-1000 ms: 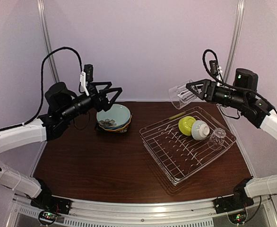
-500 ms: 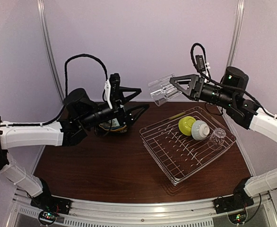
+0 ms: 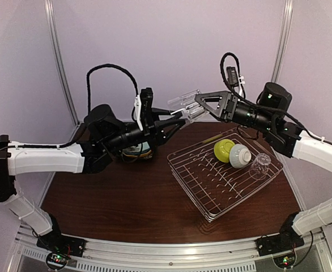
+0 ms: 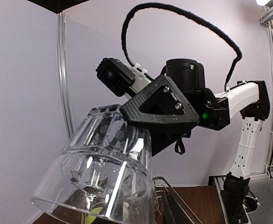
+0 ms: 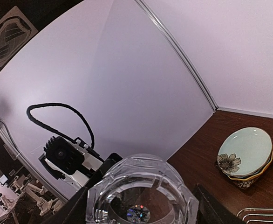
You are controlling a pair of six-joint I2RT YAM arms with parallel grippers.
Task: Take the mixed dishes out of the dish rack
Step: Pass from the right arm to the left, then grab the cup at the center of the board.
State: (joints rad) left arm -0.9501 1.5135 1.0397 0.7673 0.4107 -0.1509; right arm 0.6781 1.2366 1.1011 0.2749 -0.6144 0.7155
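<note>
A clear glass [image 3: 186, 105] hangs in the air above the table's back, mouth toward the left. My right gripper [image 3: 199, 106] is shut on its base end, with black fingers [image 5: 212, 206] on either side of the glass [image 5: 143, 193]. My left gripper [image 3: 182, 118] reaches across and its fingers have narrowed onto the glass's rim. In the left wrist view the glass [image 4: 104, 172] fills the lower left. The dish rack [image 3: 209, 218] holds a yellow-green bowl [image 3: 224, 149], a white bowl [image 3: 240, 156] and a second glass [image 3: 260, 165].
A stack of plates [image 5: 246, 151], the pale teal one on top, sits on the brown table at the back left, largely hidden behind my left arm [image 3: 106, 139] in the top view. Metal frame posts [image 3: 59, 62] stand at the back corners.
My left arm swung right from the plate stack to the glass and its fingers closed in from wide open. My right arm carried the glass left and higher to meet it.
</note>
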